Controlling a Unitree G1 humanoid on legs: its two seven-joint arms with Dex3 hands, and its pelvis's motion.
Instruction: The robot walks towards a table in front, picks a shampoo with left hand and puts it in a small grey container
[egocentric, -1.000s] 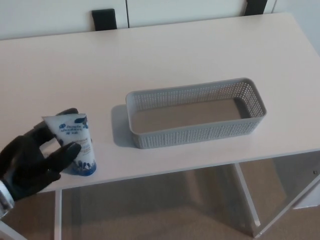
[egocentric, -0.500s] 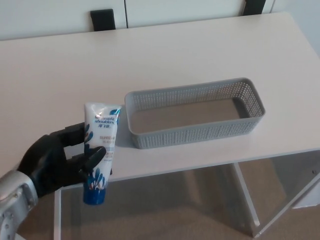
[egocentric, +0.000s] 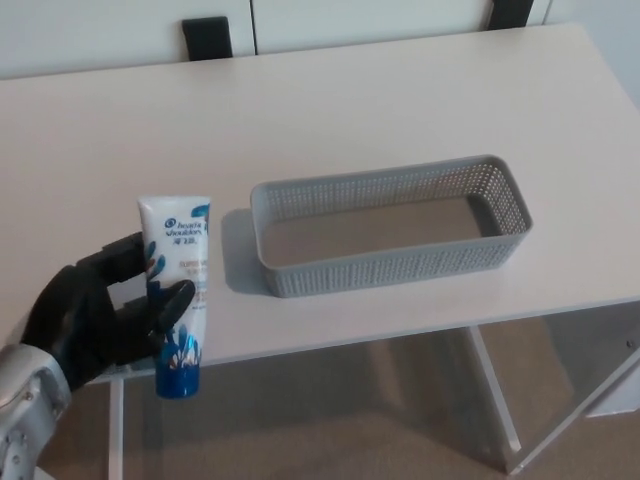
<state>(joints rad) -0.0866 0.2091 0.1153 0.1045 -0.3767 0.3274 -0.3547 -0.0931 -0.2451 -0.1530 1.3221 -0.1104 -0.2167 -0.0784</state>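
Plainly, shampoo (egocentric: 177, 285) outside grey container (egocentric: 390, 268).

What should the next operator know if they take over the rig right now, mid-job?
Left hand: shut on the shampoo tube, which is roughly upright with its blue cap down, held off the table at the near-left edge.
Right hand: not in view.
Grey container: on the table to the right of the tube, empty.
Done: the tube is picked up.
Left: carry the tube right until it is over the container, lower it in and release.
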